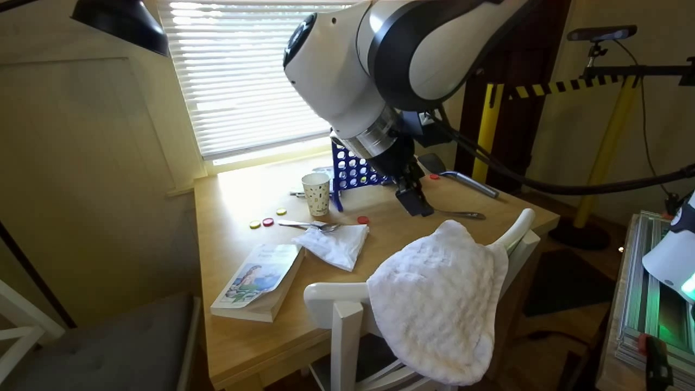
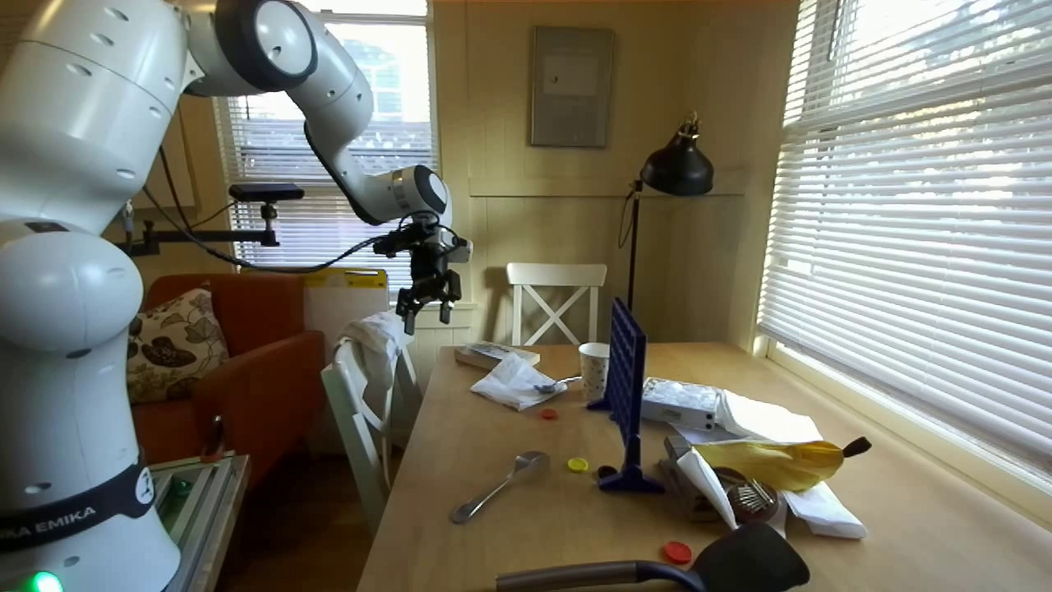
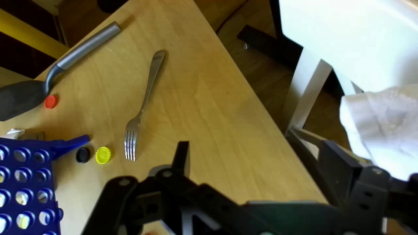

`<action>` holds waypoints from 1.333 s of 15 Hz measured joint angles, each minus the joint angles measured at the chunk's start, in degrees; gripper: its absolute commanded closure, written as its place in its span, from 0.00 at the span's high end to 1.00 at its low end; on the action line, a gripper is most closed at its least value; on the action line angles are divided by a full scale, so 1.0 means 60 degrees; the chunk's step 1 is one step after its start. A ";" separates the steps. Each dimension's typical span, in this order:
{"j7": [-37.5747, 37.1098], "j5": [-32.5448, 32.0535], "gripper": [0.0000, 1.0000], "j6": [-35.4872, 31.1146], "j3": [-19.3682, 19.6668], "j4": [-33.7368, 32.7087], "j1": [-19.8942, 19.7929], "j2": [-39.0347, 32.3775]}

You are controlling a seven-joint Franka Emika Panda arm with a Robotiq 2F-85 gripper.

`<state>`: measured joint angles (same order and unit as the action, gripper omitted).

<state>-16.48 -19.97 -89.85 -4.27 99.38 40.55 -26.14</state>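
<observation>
gripper (image 2: pixel 426 318) hangs in the air, higher than the table (image 3: pixel 196 94) and near the back of the chair (image 1: pixel 346 342), its fingers spread wide with nothing between them. nearest to it, close but apart, is the white cloth (image 1: pixel 440 304), draped over the back of that chair in both exterior views. the fork (image 3: pixel 144 101) lies lower, on the table, beyond the chair's back. careful work here probably means small, slow moves that keep the fingers clear of the chair's frame; the cloth looks soft, so a loose fold should pinch better than a stretched part. the cloth's long axis runs downward from the chair's back, lower hem hanging. the fork lies flat, its long axis slanted across the table: handle end nearer the chair's side, tines end nearer the blue rack (image 2: pixel 629 395).
</observation>
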 measured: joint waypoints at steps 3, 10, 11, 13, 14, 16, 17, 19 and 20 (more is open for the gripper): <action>-0.0507 0.0063 1.00 -0.1356 -0.0111 0.1052 -0.0823 0.0751; -0.1105 0.0517 1.00 -0.4647 -0.0310 0.4519 -0.3175 0.3294; -0.1106 0.0682 1.00 -0.5097 -0.0287 0.5060 -0.3522 0.3659; -0.0940 0.1074 1.00 -0.5760 -0.0183 0.6020 -0.4180 0.4273; -0.0869 0.1136 1.00 -0.5935 -0.0134 0.6316 -0.4378 0.4481; -0.0857 0.1197 1.00 -0.6027 -0.0135 0.6548 -0.4462 0.4680; -0.0858 0.1219 1.00 -0.6028 -0.0166 0.6563 -0.4448 0.4702; -0.1120 0.1282 1.00 -0.6198 -0.0239 0.6560 -0.4566 0.4681; -0.1321 0.1407 1.00 -0.6444 -0.0222 0.6559 -0.4709 0.4647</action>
<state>-24.41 -11.53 -128.51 -5.60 138.73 12.29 1.74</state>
